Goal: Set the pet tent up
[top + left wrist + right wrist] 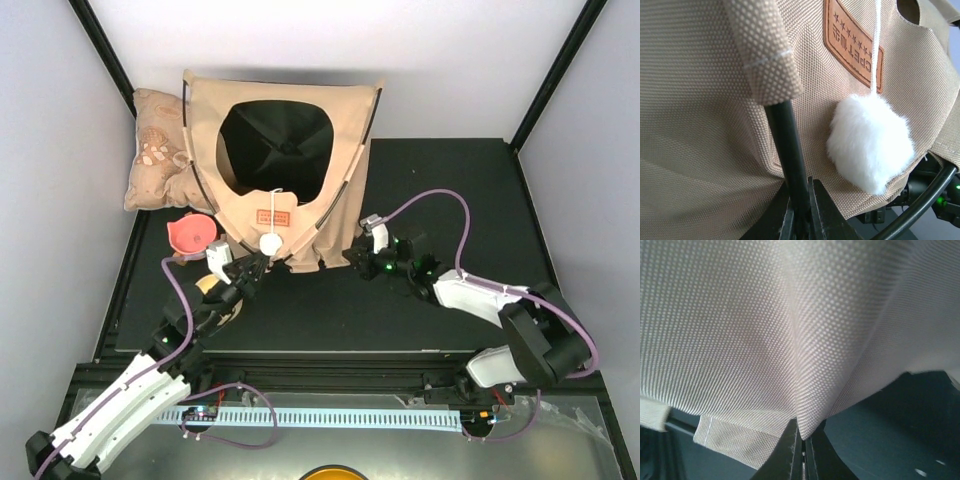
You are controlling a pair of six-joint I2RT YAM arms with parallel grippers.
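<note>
Pale grey walls (60,150) are standing beyond the left fingers (250,272) and right fingers (357,259) and out to either side of them. A black surface (450,190) is lying beneath them. Black frame posts (556,75) are slanting along the far corners. Soft, even light is filling the space.

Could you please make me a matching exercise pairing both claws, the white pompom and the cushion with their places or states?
Things: 1 left claw; 2 right claw; 3 white pompom; 4 cushion.
States: A lying left of the pet tent; B pinching a fold of tan fabric; C dangling just below the brown label; D shut on a black pole.
Pairs: 1-D; 2-B; 3-C; 4-A.
</note>
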